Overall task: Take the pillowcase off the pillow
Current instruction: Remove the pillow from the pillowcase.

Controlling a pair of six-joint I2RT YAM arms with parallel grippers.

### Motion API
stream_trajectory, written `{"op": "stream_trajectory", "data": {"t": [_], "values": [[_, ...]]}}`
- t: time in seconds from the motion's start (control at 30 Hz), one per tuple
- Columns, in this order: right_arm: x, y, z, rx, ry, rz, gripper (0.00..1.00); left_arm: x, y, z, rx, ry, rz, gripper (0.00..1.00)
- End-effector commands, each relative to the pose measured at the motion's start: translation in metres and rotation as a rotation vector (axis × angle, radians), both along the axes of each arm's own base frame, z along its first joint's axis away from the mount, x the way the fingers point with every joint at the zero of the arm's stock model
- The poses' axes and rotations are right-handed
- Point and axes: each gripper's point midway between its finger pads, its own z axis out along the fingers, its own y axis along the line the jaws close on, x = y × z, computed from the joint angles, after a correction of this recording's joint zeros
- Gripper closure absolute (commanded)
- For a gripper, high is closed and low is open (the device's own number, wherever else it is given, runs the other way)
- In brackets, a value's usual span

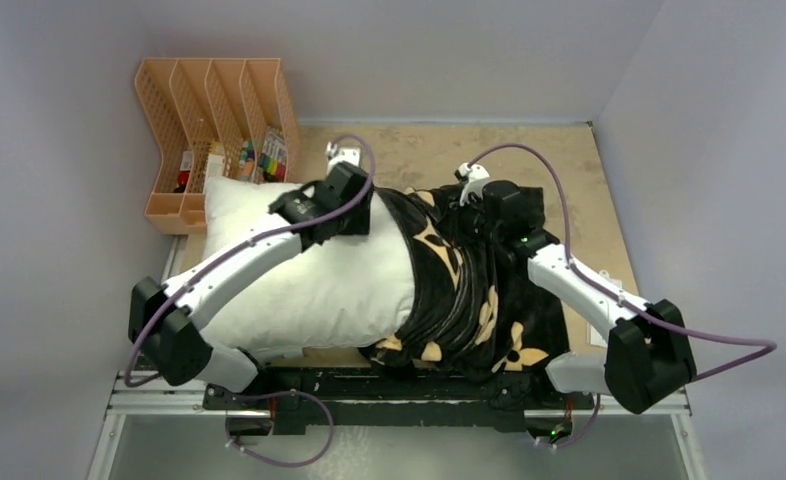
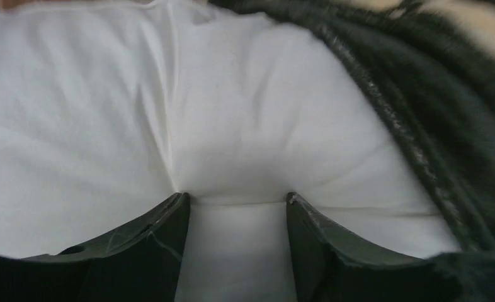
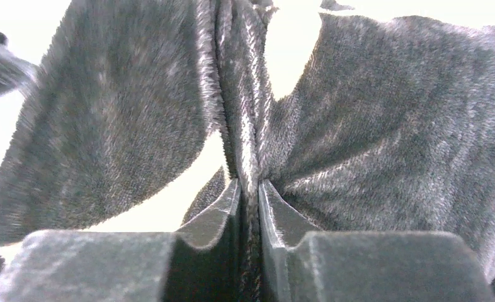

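The white pillow point(image 1: 314, 285) lies across the table with its left half bare. Bunched over its right half is the black pillowcase point(image 1: 464, 290) with tan flower motifs. In the left wrist view my left gripper point(image 2: 237, 198) is open, its fingertips point(image 2: 177, 202) pressed into the white pillow point(image 2: 106, 126), and the pillowcase's dark edge point(image 2: 434, 113) runs along the right. My right gripper point(image 3: 250, 184) is shut on a raised fold of the plush pillowcase point(image 3: 383, 138), which spreads out to both sides of the jaws.
An orange mesh file organizer point(image 1: 214, 120) holding small items stands at the back left, close to the pillow's far corner. Bare wooden tabletop point(image 1: 539, 150) shows behind the pillowcase. Grey walls close in on the left, back and right.
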Motion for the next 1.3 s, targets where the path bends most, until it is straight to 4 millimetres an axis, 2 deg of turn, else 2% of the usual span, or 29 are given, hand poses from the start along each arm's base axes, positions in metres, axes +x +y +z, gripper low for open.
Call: {"op": "stream_trajectory", "data": {"t": [0.0,0.03,0.1,0.17,0.2,0.27,0.33,0.4,0.47,0.5,0.53,0.6,0.63,0.7,0.8,0.87,0.93,1.07,1.17,1.27], "values": [[-0.008,-0.012,0.007,-0.112,0.044,-0.007,0.76,-0.028,-0.007,-0.062,-0.087,0.127,-0.007,0.58],[-0.01,-0.015,0.015,-0.127,0.069,-0.018,0.72,-0.035,-0.006,-0.071,-0.097,0.143,-0.018,0.66],[0.001,-0.029,0.044,-0.175,0.039,-0.094,0.6,-0.051,-0.003,-0.087,-0.125,0.178,-0.038,0.83],[0.013,-0.04,0.071,-0.207,-0.014,-0.16,0.35,-0.067,0.005,-0.102,-0.129,0.22,-0.027,1.0],[0.02,-0.046,0.081,-0.217,-0.034,-0.194,0.25,-0.074,0.008,-0.107,-0.135,0.235,-0.021,1.0],[0.032,-0.053,0.092,-0.208,-0.032,-0.226,0.15,-0.085,0.017,-0.112,-0.149,0.24,0.0,1.0],[0.039,-0.045,0.088,-0.188,0.029,-0.181,0.13,-0.089,0.024,-0.108,-0.166,0.213,0.017,1.0],[0.044,-0.033,0.071,-0.199,0.105,-0.12,0.13,-0.09,0.03,-0.105,-0.166,0.193,0.034,1.0],[0.033,-0.007,0.047,-0.183,0.226,-0.009,0.18,-0.09,0.035,-0.103,-0.154,0.185,0.051,1.0],[0.03,-0.001,0.033,-0.202,0.264,0.004,0.21,-0.09,0.038,-0.102,-0.145,0.182,0.064,1.0],[0.029,-0.004,0.026,-0.243,0.253,-0.016,0.22,-0.089,0.043,-0.101,-0.133,0.174,0.089,1.0],[0.032,-0.036,0.016,-0.336,0.213,-0.169,0.26,-0.081,0.048,-0.09,-0.143,0.12,0.137,1.0],[0.034,-0.051,0.017,-0.346,0.185,-0.212,0.33,-0.078,0.05,-0.082,-0.156,0.091,0.154,1.0],[0.041,-0.074,0.024,-0.315,0.16,-0.252,0.56,-0.072,0.052,-0.07,-0.171,0.044,0.176,1.0],[0.057,-0.114,0.035,-0.344,0.144,-0.367,0.97,-0.071,0.056,-0.075,-0.155,0.044,0.195,1.0],[0.066,-0.15,0.041,-0.425,0.118,-0.494,1.0,-0.074,0.061,-0.084,-0.165,0.057,0.248,1.0],[0.073,-0.175,0.047,-0.422,0.107,-0.571,1.0,-0.077,0.064,-0.092,-0.209,0.048,0.286,1.0],[0.08,-0.213,0.054,-0.352,0.136,-0.69,1.0,-0.086,0.078,-0.1,-0.214,0.037,0.342,1.0],[0.086,-0.218,0.064,-0.313,0.117,-0.715,1.0,-0.091,0.083,-0.104,-0.204,0.048,0.348,1.0],[0.099,-0.197,0.084,-0.252,0.073,-0.612,1.0,-0.088,0.073,-0.1,-0.229,0.043,0.295,1.0]]}}
